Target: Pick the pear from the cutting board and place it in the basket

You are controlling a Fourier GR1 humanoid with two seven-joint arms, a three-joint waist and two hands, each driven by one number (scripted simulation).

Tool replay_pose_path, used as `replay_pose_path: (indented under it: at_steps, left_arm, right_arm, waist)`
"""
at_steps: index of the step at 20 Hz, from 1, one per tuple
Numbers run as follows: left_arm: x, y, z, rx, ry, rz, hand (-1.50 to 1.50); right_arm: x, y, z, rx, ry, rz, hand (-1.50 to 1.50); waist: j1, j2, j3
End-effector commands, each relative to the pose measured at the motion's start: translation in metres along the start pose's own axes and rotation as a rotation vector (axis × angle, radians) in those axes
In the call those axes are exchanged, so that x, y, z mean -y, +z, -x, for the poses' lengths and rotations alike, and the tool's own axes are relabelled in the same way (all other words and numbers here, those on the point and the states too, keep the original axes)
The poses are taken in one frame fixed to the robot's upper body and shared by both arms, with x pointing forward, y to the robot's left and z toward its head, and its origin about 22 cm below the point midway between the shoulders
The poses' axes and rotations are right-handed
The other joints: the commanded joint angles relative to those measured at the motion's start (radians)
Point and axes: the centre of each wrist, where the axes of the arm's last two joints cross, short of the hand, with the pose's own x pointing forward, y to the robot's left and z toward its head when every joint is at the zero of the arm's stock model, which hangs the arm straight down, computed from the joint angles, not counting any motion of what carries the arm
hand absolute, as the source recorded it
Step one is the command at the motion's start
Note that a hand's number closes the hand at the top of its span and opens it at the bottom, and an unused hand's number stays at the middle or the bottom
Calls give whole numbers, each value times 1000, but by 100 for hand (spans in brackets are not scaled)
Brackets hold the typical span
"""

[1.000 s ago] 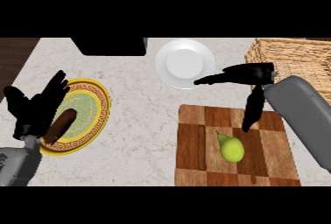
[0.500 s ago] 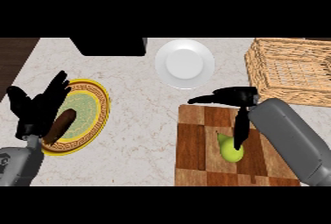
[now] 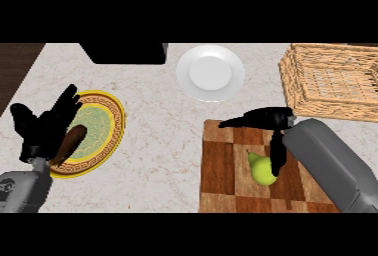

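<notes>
Head view: the right hand point(image 3: 272, 122) hangs over the checkered wooden cutting board point(image 3: 221, 170), its grey forearm coming in from the lower right. Its fingers stretch out to the left over the board's far edge, and its thumb points straight down, spread wide from the fingers; they are not curled round anything. The green pear point(image 3: 261, 171) lies on the cutting board by the thumb, slightly left of the thumb's tip, which overlaps its right side; whether the two actually touch cannot be told from here. The woven wicker basket point(image 3: 332, 82) stands on the marble tabletop point(image 3: 159, 145) up and to the right of the right hand, well apart from the pear. A white plate point(image 3: 211, 72) sits up and to the left of the hand, beyond the board's far edge.

The left hand point(image 3: 46, 131) rests at the left side, fingers straight and fanned upward, holding nothing. Just to its right lies a yellow-rimmed plate point(image 3: 103, 107) with a green centre, and a brown elongated item point(image 3: 68, 145) lies on that plate, partly against the hand. A dark block point(image 3: 124, 52) sits at the tabletop's far edge, up and to the right of the left hand.
</notes>
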Motion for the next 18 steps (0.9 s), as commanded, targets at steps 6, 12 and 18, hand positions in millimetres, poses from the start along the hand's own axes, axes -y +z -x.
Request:
replay_pose_path:
  at_steps: [6,12,18]
  left_arm:
    - [10,0,5,-10,4,-9,0]
    - [-8,10,2,1,7,0,0]
    - [-9,4,-4,10,8,15,0]
  right_arm:
    - [10,11,21,80,-63,-64,-150]
    - [-5,11,24,138,-81,-79,-150]
    - [-22,-12,25,75,7,-66,-150]
  waist:
    - [5,3,0]
    - [4,0,0]
    - [5,2,0]
